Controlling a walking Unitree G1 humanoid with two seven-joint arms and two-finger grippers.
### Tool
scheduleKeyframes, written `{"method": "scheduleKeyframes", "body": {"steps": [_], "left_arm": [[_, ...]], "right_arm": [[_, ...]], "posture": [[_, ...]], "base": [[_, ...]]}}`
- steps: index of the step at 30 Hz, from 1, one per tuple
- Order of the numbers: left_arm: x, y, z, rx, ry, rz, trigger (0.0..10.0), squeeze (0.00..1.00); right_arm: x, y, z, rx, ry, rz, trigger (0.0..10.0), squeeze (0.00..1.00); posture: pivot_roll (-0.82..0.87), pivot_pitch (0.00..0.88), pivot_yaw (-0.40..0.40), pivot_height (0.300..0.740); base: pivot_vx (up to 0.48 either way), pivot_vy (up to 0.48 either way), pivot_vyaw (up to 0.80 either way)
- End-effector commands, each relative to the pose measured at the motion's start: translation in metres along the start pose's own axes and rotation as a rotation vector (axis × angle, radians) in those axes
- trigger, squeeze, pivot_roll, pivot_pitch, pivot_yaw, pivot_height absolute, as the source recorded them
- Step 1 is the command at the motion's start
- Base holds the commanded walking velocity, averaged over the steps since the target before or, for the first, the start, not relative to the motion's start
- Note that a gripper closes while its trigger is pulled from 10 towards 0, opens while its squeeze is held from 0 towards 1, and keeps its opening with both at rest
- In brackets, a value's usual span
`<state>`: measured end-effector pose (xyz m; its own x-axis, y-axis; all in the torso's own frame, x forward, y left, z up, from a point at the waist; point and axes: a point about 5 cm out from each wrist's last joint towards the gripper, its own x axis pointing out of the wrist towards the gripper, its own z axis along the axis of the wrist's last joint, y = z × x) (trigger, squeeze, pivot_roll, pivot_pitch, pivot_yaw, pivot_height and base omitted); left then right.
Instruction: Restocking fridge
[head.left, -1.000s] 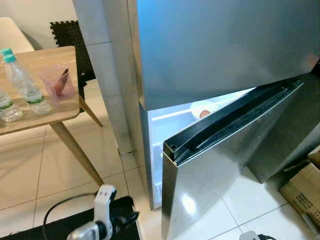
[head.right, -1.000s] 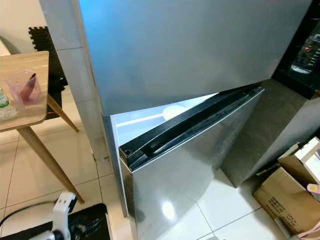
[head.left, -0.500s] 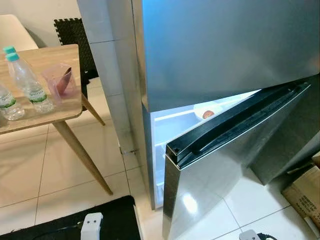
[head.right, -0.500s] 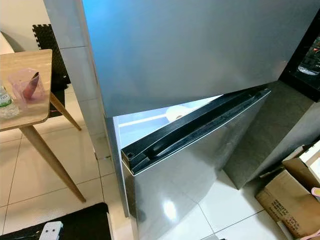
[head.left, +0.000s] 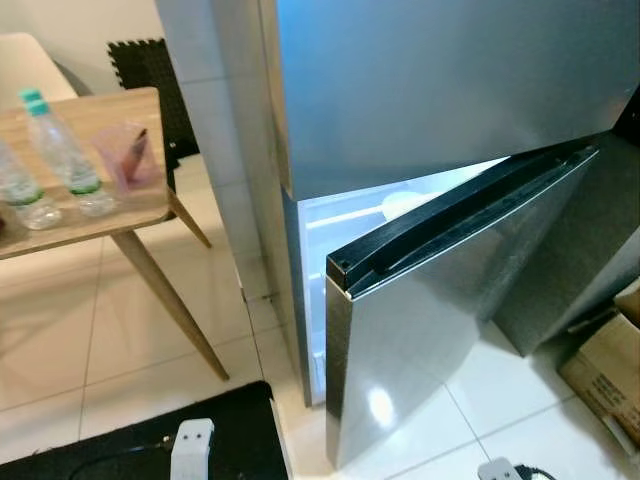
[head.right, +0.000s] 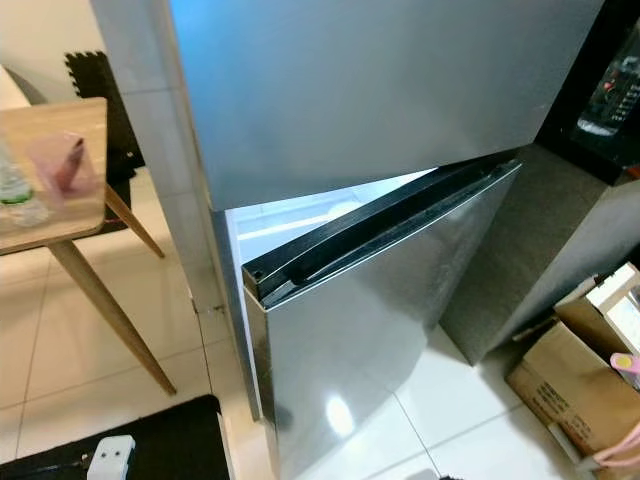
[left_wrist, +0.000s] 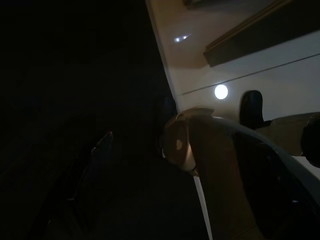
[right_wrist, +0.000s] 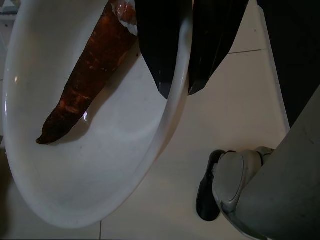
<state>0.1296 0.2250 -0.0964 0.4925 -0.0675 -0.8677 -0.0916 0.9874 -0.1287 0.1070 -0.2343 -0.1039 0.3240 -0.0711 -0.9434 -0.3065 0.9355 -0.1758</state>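
Note:
The steel fridge (head.left: 450, 90) has its upper door closed and its lower door (head.left: 450, 310) standing ajar, with the lit inside (head.left: 340, 235) showing. A white dish (head.left: 403, 204) sits on a shelf there. In the right wrist view my right gripper (right_wrist: 176, 92) is shut on the rim of a white bowl (right_wrist: 110, 165), one finger (right_wrist: 160, 45) inside and one outside. A long brown root vegetable (right_wrist: 85, 85) lies in the bowl, held low over the tiled floor by my foot (right_wrist: 225, 175). The left wrist view is very dark. My left arm (head.left: 192, 445) hangs low.
A wooden table (head.left: 80, 215) at the left carries two water bottles (head.left: 62, 150) and a pink cup (head.left: 128, 155). A black mat (head.left: 130, 435) lies at the bottom. Cardboard boxes (head.right: 570, 385) stand at the right, beside a grey cabinet (head.right: 540, 250).
My left arm has dropped lower at the bottom edge. The whole picture has shifted slightly as the camera moved. The fridge door stands as before.

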Motion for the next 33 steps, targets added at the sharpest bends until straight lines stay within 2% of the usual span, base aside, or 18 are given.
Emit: {"method": "scheduleKeyframes", "body": {"steps": [1,22,33], "left_arm": [[0.0,-0.0021,-0.0052,-0.005,0.013,0.002,10.0,0.0],[0.0008,-0.005,-0.005,-0.003,0.011,-0.007,10.0,0.0],[0.0006,-0.0034,-0.0001,-0.052,-0.025,-0.018,10.0,0.0]], "right_arm": [[-0.0003,-0.0015,-0.0011,-0.007,0.004,-0.004,10.0,0.0],[-0.0007,-0.0039,-0.0018,-0.009,0.007,-0.006,10.0,0.0],[-0.0009,-0.0051,-0.0018,-0.004,0.005,-0.006,10.0,0.0]], "posture": [[-0.03,0.022,-0.04,0.74],[-0.04,0.024,-0.043,0.74],[-0.05,0.026,-0.047,0.74]], "base": [[-0.334,0.0,0.0],[-0.329,0.0,0.0],[0.0,0.0,0.0]]}}
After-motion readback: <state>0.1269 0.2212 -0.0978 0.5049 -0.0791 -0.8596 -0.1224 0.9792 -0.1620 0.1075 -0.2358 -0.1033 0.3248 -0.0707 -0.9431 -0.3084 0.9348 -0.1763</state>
